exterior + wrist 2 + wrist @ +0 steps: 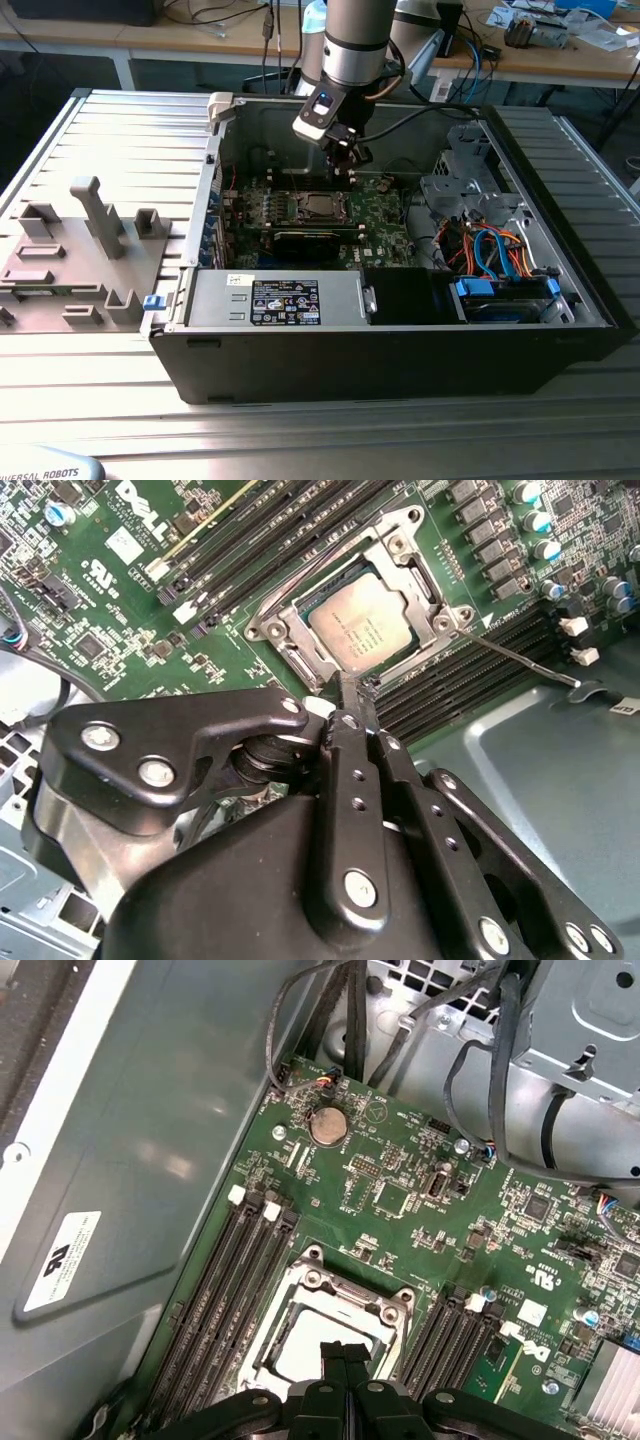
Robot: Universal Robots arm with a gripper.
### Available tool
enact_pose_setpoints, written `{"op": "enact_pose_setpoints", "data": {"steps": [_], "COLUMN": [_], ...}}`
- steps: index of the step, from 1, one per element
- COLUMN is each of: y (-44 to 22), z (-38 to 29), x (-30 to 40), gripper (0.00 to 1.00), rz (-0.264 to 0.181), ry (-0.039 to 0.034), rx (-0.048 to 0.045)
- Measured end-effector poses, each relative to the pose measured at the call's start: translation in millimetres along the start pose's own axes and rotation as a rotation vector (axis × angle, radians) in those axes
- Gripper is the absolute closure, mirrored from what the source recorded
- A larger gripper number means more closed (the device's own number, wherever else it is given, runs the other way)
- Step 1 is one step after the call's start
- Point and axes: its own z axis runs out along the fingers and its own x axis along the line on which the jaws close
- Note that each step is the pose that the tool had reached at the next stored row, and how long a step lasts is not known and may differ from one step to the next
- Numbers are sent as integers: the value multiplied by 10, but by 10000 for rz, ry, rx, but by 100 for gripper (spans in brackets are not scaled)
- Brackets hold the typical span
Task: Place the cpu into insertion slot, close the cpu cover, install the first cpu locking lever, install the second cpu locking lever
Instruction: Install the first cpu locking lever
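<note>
You see the cpu (pixel 355 630), a dull silver square, sitting in the insertion slot (pixel 283 645), framed by the thin silvery cpu cover (pixel 425 575). The black gripper (pixel 347 695) hides the socket's near corner, jaws pressed together, empty. Green motherboard (pixel 120 630) all around.

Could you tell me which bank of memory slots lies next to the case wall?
The bank running along the grey wall; the other bank sits beyond the cpu cover.
</note>
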Motion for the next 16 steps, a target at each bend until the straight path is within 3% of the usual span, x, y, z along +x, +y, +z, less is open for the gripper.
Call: {"op": "enact_pose_setpoints", "data": {"steps": [16], "y": [0], "z": [0], "x": [0], "gripper": [89], "rz": [-313], "ry": [2], "rx": [8]}}
